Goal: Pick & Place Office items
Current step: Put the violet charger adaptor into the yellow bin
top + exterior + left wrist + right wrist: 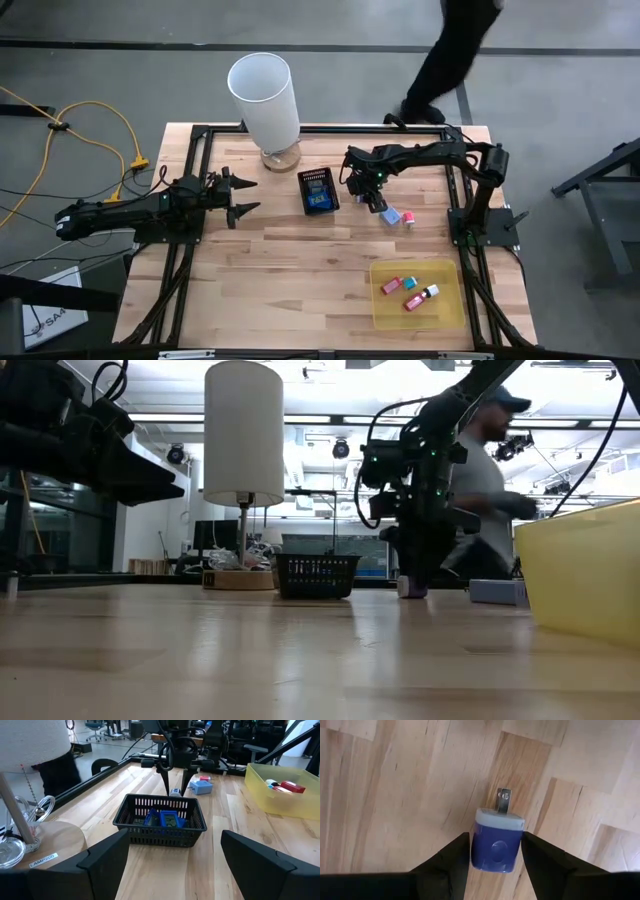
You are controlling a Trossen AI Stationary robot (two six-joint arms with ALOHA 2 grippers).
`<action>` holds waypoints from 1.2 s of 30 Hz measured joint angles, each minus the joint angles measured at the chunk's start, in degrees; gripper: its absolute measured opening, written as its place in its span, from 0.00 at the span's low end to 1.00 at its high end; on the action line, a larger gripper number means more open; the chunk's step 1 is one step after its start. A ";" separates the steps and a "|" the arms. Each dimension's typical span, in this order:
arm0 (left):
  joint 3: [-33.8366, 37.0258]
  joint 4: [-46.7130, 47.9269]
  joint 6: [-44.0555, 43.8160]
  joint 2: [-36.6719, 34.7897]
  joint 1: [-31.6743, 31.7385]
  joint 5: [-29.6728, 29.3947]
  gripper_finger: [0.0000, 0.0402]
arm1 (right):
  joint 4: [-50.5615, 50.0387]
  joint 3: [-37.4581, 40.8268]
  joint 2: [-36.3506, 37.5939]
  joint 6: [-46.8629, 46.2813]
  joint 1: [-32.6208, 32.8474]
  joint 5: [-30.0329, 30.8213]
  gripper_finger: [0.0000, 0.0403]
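Wood table [300, 270], lab room behind, a person walking past the far edge.

Right fingers [445, 865] are around a blue plug [496, 842], not yet closed on it, one pad on each side, prongs pointing away from the wrist. Right gripper [372, 200] sits mid-table, just right of the mesh box [318, 191], with the plug still on the wood.

Beside it on the table: a pale blue block [392, 215] and a small red-tipped piece [408, 218], both loose. Yellow tray [380, 305] at the near right holds three pieces already, red and white/teal [410, 292]. Box has blue items inside [165, 818].

Left gripper [240, 195] waits left of the box, fingers wide apart, holding nothing.

Step, as I read it: lined up at the plug, closing the fingers is next. Destination unclear, tray or box; tray looks likelier given what's in it.

Move after the grasp needs:
- lift straight up to clear the pale blue block
- swing over the tray wall, not through it
- drop into a bare spot, away from the three pieces there

Grip will be on smooth sides, so slip is possible.
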State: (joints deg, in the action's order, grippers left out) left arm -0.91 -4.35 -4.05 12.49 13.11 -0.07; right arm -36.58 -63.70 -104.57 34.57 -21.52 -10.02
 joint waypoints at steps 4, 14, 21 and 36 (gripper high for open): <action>0.00 -0.01 0.00 -0.01 0.01 0.01 0.77 | 0.00 0.00 0.00 -0.22 0.00 0.01 0.40; 0.00 -0.01 0.00 0.00 0.01 0.02 0.77 | 0.00 -0.02 0.04 -0.24 0.00 0.00 0.30; 0.00 0.01 0.00 -0.01 -0.01 0.02 0.77 | 0.00 -0.02 0.04 -0.28 0.00 0.00 0.30; 0.00 0.00 0.00 0.00 0.01 0.02 0.77 | -1.11 -0.09 4.19 -1.52 0.02 0.00 0.28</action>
State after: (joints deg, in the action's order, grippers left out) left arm -0.91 -4.35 -4.05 12.49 13.12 -0.05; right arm -37.69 -63.79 -100.38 33.05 -21.50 -10.02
